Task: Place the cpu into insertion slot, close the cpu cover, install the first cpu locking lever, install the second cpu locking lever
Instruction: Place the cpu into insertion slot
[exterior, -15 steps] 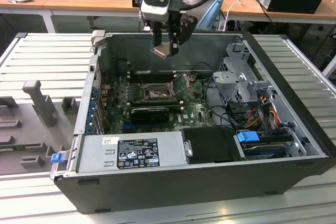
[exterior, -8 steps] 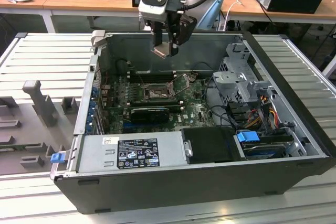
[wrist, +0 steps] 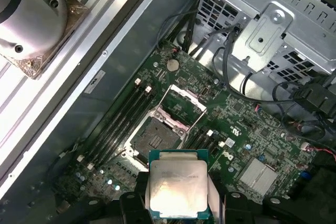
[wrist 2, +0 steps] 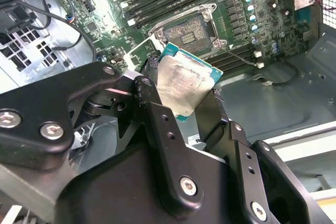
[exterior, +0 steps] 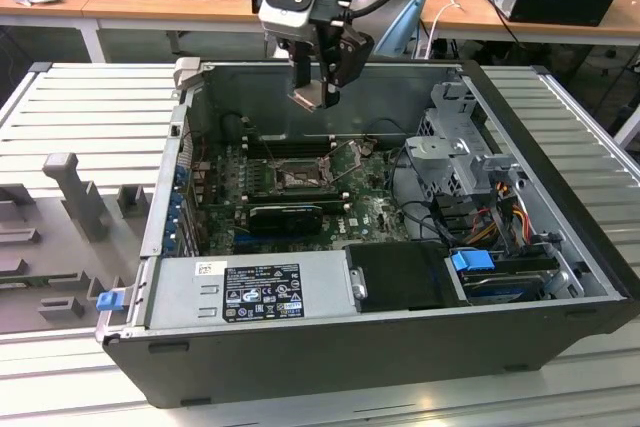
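My gripper (exterior: 315,95) hangs above the open computer case, shut on the cpu (exterior: 308,100) by its edges. In both wrist views the cpu (wrist 2: 184,83) (wrist: 177,188) shows its silver-grey top and green rim between the black fingers (wrist 2: 157,124). The insertion slot (exterior: 299,176) (wrist 2: 188,30) (wrist: 152,137) lies open on the green board below, dark inside with a silvery rim. The cpu cover (wrist: 182,104) stands swung up beside the slot. A thin locking lever (wrist 2: 242,56) sticks out from the slot's side. The cpu is well above the board, apart from the slot.
Long black memory slots (wrist: 123,116) run beside the slot. A black card (exterior: 285,215) lies in front of it. A metal drive cage (exterior: 455,142) with cables stands at the exterior view's right, a grey power supply (exterior: 250,292) at the front. The case walls (exterior: 330,72) ring the board.
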You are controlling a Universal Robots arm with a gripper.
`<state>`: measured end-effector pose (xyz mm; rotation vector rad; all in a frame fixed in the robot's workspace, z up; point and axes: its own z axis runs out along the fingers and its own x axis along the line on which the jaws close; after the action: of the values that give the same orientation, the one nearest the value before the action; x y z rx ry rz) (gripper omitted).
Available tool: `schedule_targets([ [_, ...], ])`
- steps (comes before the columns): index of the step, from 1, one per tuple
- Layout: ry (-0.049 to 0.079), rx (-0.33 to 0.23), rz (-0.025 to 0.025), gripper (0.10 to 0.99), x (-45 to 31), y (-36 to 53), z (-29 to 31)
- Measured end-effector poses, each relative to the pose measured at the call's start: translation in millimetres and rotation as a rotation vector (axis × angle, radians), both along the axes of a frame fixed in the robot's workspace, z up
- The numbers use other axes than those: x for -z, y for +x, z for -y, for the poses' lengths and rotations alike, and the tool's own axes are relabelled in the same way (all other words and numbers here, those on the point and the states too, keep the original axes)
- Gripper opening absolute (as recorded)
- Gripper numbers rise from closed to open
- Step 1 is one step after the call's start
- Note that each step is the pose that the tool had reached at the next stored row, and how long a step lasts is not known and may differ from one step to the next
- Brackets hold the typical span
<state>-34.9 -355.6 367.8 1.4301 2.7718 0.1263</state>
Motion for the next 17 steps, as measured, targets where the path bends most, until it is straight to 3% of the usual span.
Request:
schedule_targets([
  [17,0.000,0.173,0.0000,0.525,0.1,0.0,0.0],
])
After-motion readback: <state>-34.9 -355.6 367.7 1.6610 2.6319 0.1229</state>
